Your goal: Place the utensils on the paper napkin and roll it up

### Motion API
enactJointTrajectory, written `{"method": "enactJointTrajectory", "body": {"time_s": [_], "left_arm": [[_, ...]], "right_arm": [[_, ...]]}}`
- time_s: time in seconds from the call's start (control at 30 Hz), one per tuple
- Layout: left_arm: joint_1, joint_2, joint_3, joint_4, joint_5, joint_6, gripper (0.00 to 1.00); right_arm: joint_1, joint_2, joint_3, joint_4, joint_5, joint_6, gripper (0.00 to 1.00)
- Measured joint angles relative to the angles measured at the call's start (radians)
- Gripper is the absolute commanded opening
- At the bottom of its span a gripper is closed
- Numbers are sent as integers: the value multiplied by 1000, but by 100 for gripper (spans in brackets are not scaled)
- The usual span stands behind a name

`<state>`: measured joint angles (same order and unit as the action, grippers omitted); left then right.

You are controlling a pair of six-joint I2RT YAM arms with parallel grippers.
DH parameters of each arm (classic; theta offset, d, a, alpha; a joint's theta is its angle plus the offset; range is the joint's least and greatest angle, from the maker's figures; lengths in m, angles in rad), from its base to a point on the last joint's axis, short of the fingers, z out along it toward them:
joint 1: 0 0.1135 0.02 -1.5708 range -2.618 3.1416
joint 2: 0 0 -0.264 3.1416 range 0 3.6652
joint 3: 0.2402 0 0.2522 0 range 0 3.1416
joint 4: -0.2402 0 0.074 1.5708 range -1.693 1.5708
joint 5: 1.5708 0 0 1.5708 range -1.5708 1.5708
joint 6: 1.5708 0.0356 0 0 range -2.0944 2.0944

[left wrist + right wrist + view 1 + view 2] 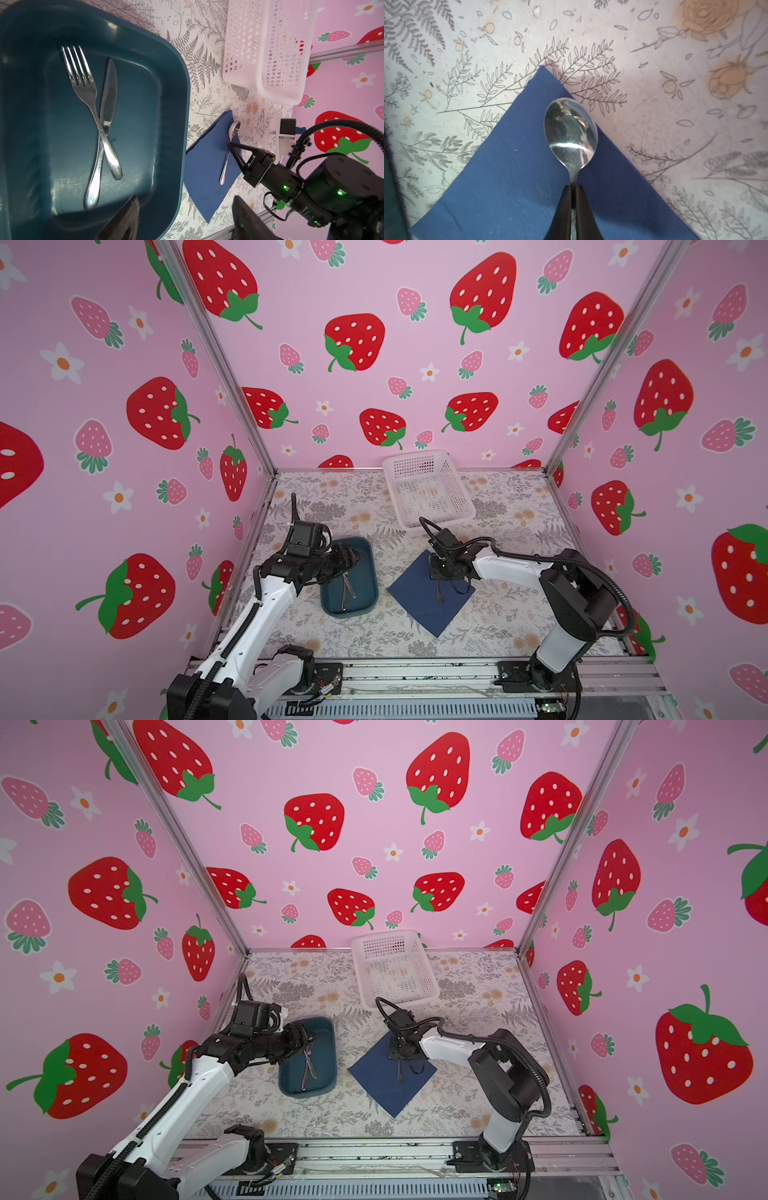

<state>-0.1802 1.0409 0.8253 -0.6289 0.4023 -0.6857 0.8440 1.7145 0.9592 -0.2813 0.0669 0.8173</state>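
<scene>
Pinched tight on the spoon by its neck, just behind the bowl, between right gripper fingers slanting down from a bent arm. Laid across the paper napkin, bowl jutting past its edge. Left gripper spread wide, clutching nothing, slanting over the teal tray with 2 utensils inside, fork crossed with knife. Farthest back, white basket.

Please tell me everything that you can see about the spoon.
The spoon is slim, shiny silver metal, with an oval bowl facing up and mirroring its surroundings. The right gripper is shut on its neck, just behind the bowl. It extends over the napkin, near one corner; the bowl's edge juts past the napkin's border over the table. Whether it rests on the paper, I cannot tell.
</scene>
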Motion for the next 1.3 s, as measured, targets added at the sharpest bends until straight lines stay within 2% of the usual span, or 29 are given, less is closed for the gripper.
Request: {"method": "enactJointTrajectory", "body": {"time_s": [0.63, 0.87, 1.3], "left_arm": [[13, 15, 0, 27, 29, -38, 72], [19, 14, 0, 27, 29, -46, 72], [21, 15, 0, 47, 37, -57, 72]], "right_arm": [[0, -10, 0, -43, 0, 0, 10], [-2, -10, 0, -41, -1, 4, 16], [-10, -12, -12, 3, -19, -11, 15]]}}
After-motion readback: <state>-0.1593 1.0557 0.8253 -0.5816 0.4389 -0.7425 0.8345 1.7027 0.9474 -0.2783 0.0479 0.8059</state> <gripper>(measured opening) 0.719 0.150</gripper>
